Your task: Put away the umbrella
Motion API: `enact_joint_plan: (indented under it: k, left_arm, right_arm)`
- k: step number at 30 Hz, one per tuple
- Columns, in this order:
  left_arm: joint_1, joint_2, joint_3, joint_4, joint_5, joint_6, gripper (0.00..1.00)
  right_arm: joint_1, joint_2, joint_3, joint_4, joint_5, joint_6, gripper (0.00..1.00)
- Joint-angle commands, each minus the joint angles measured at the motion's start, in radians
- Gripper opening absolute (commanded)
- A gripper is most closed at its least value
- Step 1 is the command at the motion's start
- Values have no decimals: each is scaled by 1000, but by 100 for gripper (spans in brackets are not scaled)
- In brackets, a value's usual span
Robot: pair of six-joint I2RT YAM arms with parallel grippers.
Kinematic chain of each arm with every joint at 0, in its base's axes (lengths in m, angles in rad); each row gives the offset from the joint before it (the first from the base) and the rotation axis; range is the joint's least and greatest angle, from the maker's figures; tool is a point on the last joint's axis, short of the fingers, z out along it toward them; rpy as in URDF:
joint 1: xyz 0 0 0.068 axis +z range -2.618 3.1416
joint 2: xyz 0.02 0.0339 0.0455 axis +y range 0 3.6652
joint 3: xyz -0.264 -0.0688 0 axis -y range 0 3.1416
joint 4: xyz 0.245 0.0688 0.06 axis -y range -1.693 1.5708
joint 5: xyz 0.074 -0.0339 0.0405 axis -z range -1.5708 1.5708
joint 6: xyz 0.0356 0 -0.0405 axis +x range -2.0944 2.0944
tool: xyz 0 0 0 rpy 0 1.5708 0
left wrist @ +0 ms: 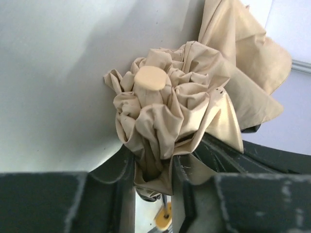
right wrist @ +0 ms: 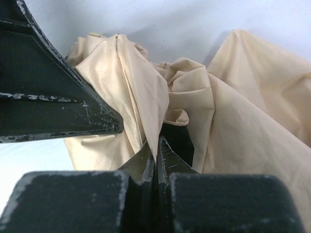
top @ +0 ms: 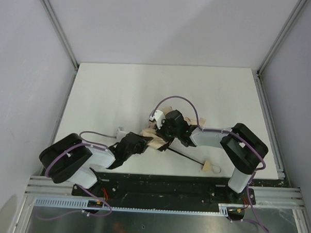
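Left gripper: my left gripper is closed around the bunched end of the umbrella. Cloth fills the gap between the fingers, and the round cap sticks out past them.
Right gripper: my right gripper is clenched. A thin fold of the canopy runs down into the tips, so I judge it pinched there.
Umbrella: it lies near the middle of the worktop, a little toward the near edge, about midway between the left and right edges. It is partly collapsed, with loose cloth flaring out beyond the bundle.
Shaft: the dark shaft runs out from under my right gripper toward the near right corner.
Handle: the small tan handle rests at the end of the shaft, just inside the near edge.
Step in hand: gathering and steadying the canopy, I judge. The left holds the bundle and the right tucks a loose panel.
Done so far: the cloth is roughly bunched but not wrapped, and the shaft is not pushed in.
Next move calls for: a firm left hold while the right draws the loose folds around the bundle.
Risk: the slick cloth may slip free or spring open again.
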State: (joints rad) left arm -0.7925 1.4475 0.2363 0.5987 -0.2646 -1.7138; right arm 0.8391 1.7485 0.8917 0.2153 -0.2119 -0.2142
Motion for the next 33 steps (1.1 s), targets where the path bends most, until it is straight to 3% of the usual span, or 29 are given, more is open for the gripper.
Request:
enact_joint_plan:
  k: [1, 3, 4, 8, 11, 13, 19, 21, 26, 29, 33]
  left_arm:
    - [9, 46, 17, -94, -91, 135, 19]
    - [10, 42, 16, -95, -86, 152, 15]
    - [10, 38, 14, -95, -84, 154, 13]
    - [10, 21, 8, -95, -68, 150, 9]
    - [9, 4, 4, -98, -46, 140, 8]
    - [10, -5, 1, -108, -29, 124, 7]
    - [10, -29, 2, -131, 7, 105, 3]
    - [9, -34, 1, -137, 15, 101, 1]
    - [10, -47, -10, -145, 36, 94, 0]
    - [10, -59, -14, -148, 43, 93, 0]
    - [8, -77, -23, -151, 47, 92, 0]
  right_arm:
    - [11, -9, 15, -56, -134, 30, 0]
    - [-1, -28, 23, -65, -151, 59, 0]
    - [-6, -39, 26, -68, -143, 79, 5]
    - [-29, -73, 71, -155, -16, 156, 57]
    - [-9, -111, 129, -300, 180, 169, 82]
    - [16, -152, 152, -370, 302, 164, 90]
    - [85, -309, 152, -482, 463, 183, 95]
    - [67, -356, 148, -495, 499, 258, 96]
    - [-180, -441, 102, -569, 432, 653, 98]
    - [-362, -525, -27, -491, 238, 931, 99]
    - [-454, -547, -97, -502, 285, 1238, 99]
